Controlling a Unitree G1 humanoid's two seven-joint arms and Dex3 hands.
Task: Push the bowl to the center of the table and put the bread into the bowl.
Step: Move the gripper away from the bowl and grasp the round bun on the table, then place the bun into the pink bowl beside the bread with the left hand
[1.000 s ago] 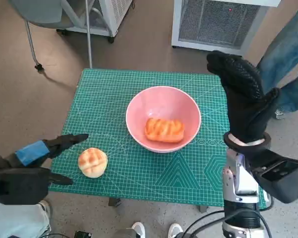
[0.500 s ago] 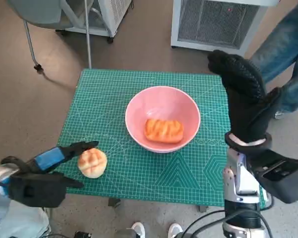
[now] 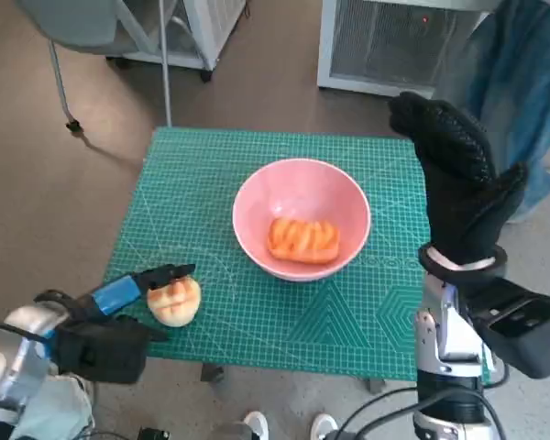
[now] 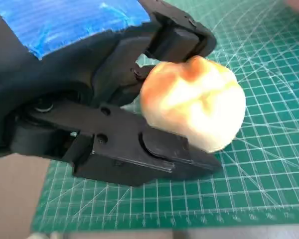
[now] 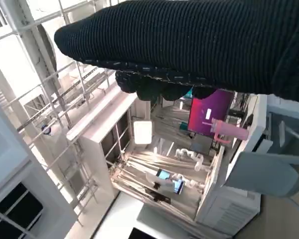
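Note:
A pink bowl (image 3: 247,197) stands about mid-table on the green cutting mat (image 3: 192,174), with an orange-glazed bread (image 3: 302,239) lying inside it. A round pale bun (image 3: 176,302) rests on the mat near the front left corner. My left hand (image 3: 110,316) is closing around it, one finger over its top and another along its underside. In the left wrist view the bun (image 4: 194,107) sits against both black fingers (image 4: 154,154). My right hand (image 3: 458,183) is raised over the table's right edge, fingers straight and holding nothing; its glove (image 5: 189,45) spans the right wrist view.
A person's legs in jeans (image 3: 522,92) stand just beyond the table's far right corner. A white cabinet with a grille (image 3: 394,41) and a chair base (image 3: 69,119) lie behind. Shoes (image 3: 323,425) show below the front edge.
My left hand has moved down onto the round bun, its fingers now on both sides of it. The person's legs shifted closer at the upper right. Bowl and right hand stay put.

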